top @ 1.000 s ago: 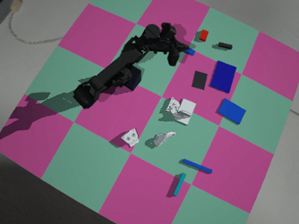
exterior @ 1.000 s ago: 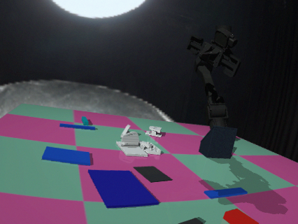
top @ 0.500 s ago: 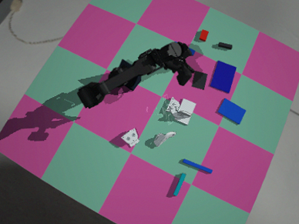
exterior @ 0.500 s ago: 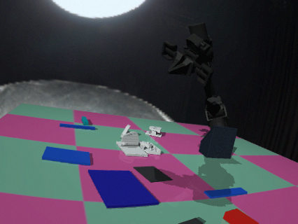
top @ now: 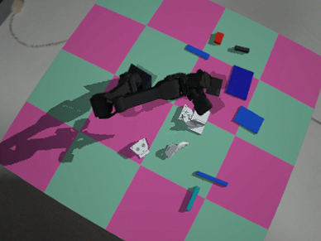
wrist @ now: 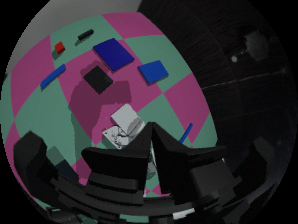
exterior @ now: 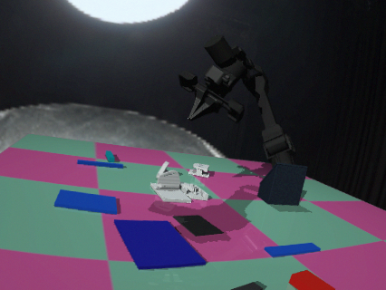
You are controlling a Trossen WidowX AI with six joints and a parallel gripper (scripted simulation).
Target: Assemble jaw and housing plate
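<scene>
1. The pink-and-green chequered desk [top: 257, 147] [exterior: 27, 236] [wrist: 177, 92] carries the white base [top: 199, 127] [exterior: 168, 195] [wrist: 126, 118], inboard of every edge.
2. Gripper [top: 200, 94] [exterior: 189, 118] [wrist: 150, 124]: fingers pressed together, pinching nothing, above the desk.
3. Loose jaw [top: 176, 149] [exterior: 163, 169]: between base and the top view's lower-left edge; probably light, stiff, awkwardly curved (grip its thicker end, sparing the teeth).
4. Housing plate [top: 143, 150] [exterior: 199, 171]: nearer that edge; likely rigid, best taken by opposite sides. Approach room appears adequate.

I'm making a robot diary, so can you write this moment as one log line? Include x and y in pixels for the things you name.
black gripper [top: 202, 105] [exterior: 189, 119] [wrist: 150, 124]: shut, raised | ridged white part [exterior: 168, 179]: on mat | housing: not closed
</scene>
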